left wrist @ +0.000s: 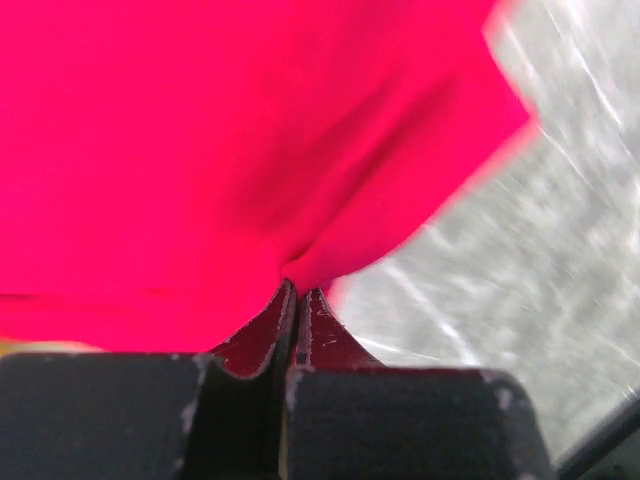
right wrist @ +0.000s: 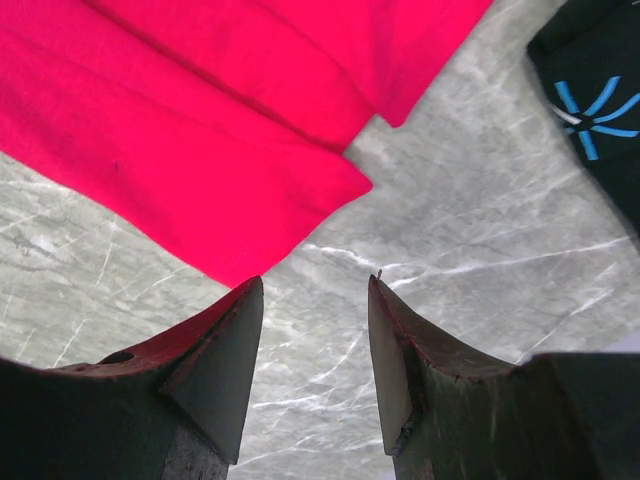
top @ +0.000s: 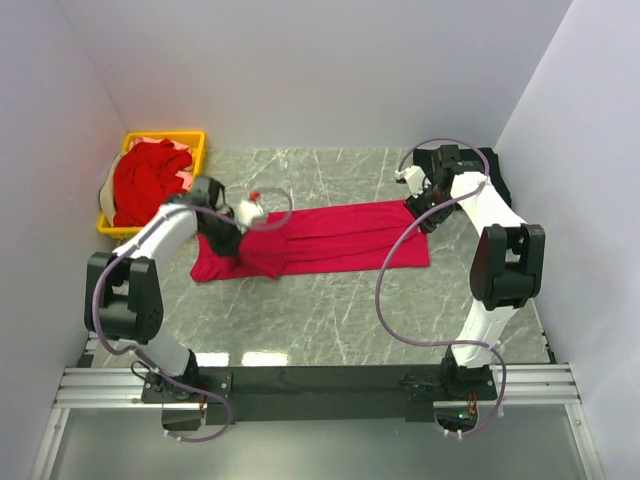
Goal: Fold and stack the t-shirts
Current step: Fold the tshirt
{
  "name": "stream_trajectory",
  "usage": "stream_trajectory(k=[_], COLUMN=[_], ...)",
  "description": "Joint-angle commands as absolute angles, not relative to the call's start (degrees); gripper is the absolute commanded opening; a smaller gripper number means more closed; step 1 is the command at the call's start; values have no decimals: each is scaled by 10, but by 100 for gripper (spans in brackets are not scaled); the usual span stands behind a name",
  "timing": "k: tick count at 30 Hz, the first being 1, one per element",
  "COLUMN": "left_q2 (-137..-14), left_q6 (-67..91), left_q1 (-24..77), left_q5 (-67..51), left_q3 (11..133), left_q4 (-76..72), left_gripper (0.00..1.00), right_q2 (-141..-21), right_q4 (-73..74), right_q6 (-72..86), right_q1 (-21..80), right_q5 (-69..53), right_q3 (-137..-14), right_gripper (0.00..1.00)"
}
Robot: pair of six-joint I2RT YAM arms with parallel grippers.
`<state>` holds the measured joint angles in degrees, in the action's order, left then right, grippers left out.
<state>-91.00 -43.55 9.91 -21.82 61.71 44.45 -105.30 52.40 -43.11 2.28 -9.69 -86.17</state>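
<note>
On the desk, top view: red t-shirt spread mid-desk, left claw at its left end, right claw by its right edge.
Left wrist: claw pinched shut on a red fold.
Right wrist: claw open, empty, over bare marble beside a shirt corner.
Suggest the right claw takes that corner first, then lift low and evenly.

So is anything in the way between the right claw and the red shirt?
No. Only bare table lies between the open right gripper and the red shirt. The black shirt sits off to the side.
</note>
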Motion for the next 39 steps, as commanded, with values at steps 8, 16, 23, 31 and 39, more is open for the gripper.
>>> stream_trajectory(k=[8,16,23,31,39], left_q2=[-1040,-1135,-1161,-1074,-1016], left_q6=[-410,-362,-332,-254,-241], left_q1=[42,42,35,1,18], left_q5=[-260,-240,-220,-287,-299], left_q3=[840,917,914,875,767], left_q4=[445,389,331,279,332], left_gripper=[1,1,29,41,36], right_q2=[-1073,-1082,-1085,-1092,-1101], right_q4=[528,524,530,540,568], right_q6=[-435,-433,-432,-402,-384], right_q1=[16,17,17,20,26], right_q5=[-94,-98,-98,-124,-154], right_q3=[-902,-900,-906,-911,-920], right_gripper=[54,54,57,57,52])
